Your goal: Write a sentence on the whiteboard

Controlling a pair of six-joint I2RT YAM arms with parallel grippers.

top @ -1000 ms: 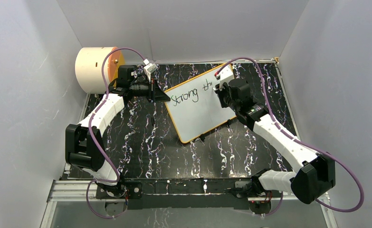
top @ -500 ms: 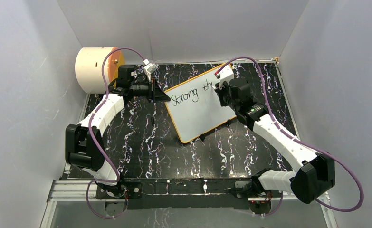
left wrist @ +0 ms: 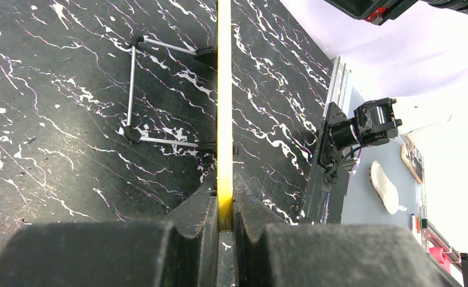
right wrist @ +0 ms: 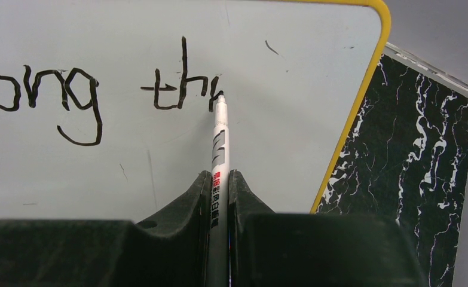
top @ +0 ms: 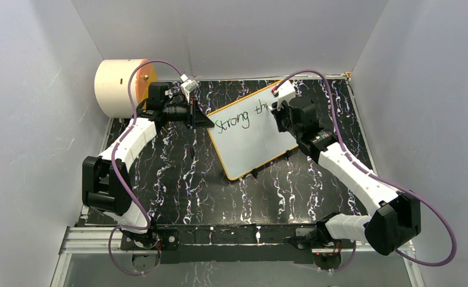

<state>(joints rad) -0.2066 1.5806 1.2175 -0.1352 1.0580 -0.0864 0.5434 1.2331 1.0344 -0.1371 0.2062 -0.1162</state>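
The whiteboard [top: 250, 136] lies toward the far middle of the black marbled table [top: 180, 179], turned at an angle so that one corner points to the back wall, with its small black feet [top: 254, 173] along the near edge. The left claw [left wrist: 225, 206] is closed tight on the board's thin yellow frame [left wrist: 224, 89] at its left side, and in the left wrist view the frame runs edge-on straight out from between the fingers. The right claw [right wrist: 219, 197] is pinched narrow around a white marker [right wrist: 220, 140], whose dark tip touches the board at the end of the writing [top: 238, 119]. The black letters read "Strong th", followed by one short fresh stroke beside the marker tip. A cream cylinder [top: 119, 86] with an orange face stands at the far left corner, well apart from the board.
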